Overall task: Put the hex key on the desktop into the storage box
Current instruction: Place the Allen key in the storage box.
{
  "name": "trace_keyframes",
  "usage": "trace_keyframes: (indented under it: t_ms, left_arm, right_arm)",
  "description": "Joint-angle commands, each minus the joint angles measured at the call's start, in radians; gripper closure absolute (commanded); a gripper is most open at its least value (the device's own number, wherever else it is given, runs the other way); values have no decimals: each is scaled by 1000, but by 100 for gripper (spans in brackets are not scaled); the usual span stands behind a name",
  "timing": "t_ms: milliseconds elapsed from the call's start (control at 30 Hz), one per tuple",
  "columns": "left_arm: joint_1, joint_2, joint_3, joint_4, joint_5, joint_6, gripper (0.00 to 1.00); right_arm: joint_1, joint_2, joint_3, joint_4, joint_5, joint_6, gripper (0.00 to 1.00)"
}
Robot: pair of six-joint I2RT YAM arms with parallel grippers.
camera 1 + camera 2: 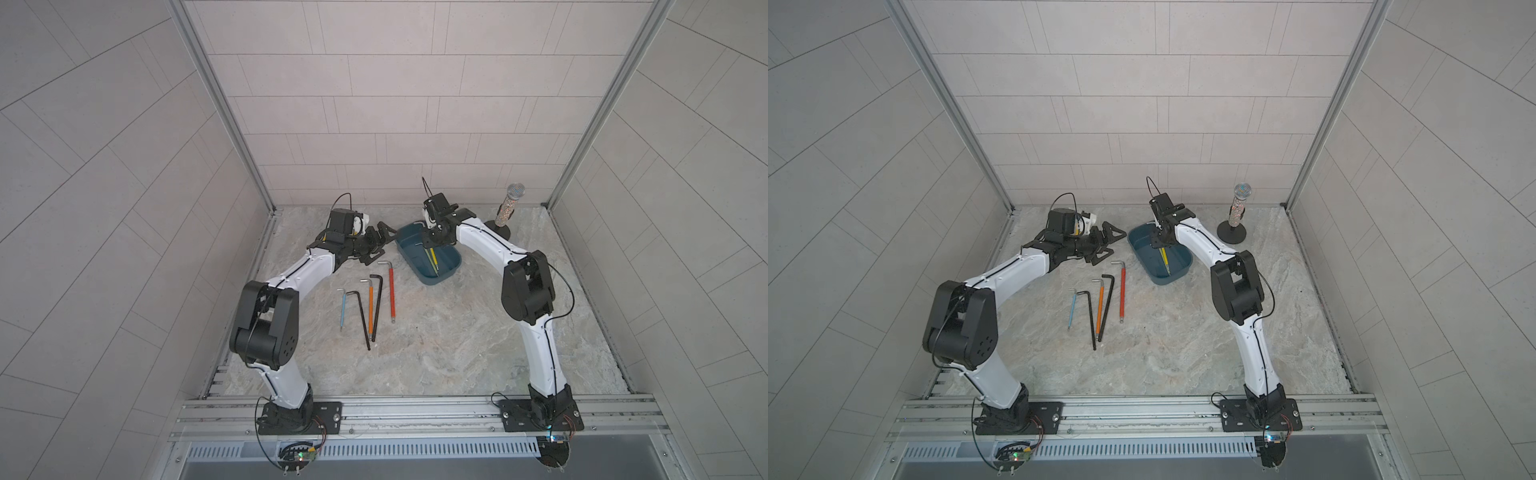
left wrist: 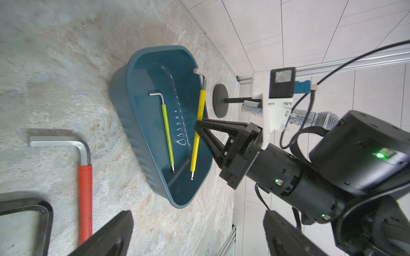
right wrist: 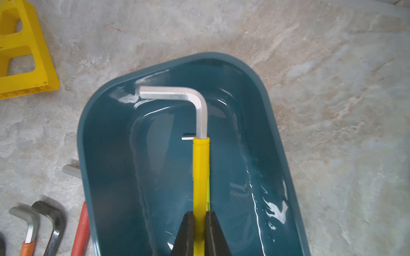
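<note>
The dark teal storage box [image 1: 446, 268] [image 1: 1179, 272] stands on the marble desktop [image 1: 415, 353], back of centre. My right gripper [image 3: 200, 213] [image 2: 197, 126] [image 1: 430, 245] is shut on a yellow-sleeved hex key [image 3: 200, 168] [image 2: 197, 137], holding it lengthwise over the box interior. A lime-green hex key [image 2: 167, 135] lies on the box floor. Several hex keys lie in a row on the desktop left of the box, among them a red one [image 1: 391, 291] [image 2: 85, 199], an orange one [image 1: 370, 297] and a blue one [image 1: 343, 309]. My left gripper [image 1: 384, 245] [image 2: 198, 221] hangs open and empty left of the box.
A glittery microphone on a round black stand [image 1: 509, 208] stands at the back right, behind the box. A yellow plastic piece [image 3: 20, 51] sits on the desktop to the left of the box. Grey tiled walls close in the left, back and right sides.
</note>
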Motion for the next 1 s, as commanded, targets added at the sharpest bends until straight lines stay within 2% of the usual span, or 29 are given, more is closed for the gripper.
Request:
trace_keyframes:
  t_ms: [0,200,600,833,967]
  left_arm:
    - [8,-19,-15,24,9,-4,1]
    - [12,-22,-15,25,13,-5,1]
    - [14,-26,-16,37,25,-13,3]
    - [14,-35,-28,32,28,-10,3]
    - [13,-49,-61,27,26,-10,0]
  right_arm:
    - [-5,35,26,11,8,-12,100]
    - [-4,42,-32,46,5,-2,100]
    - [-4,-51,-215,69,-51,-1,100]
    - [-4,-103,-315,118,-66,23,85]
    - [-3,-135,-350,144,-86,41,56]
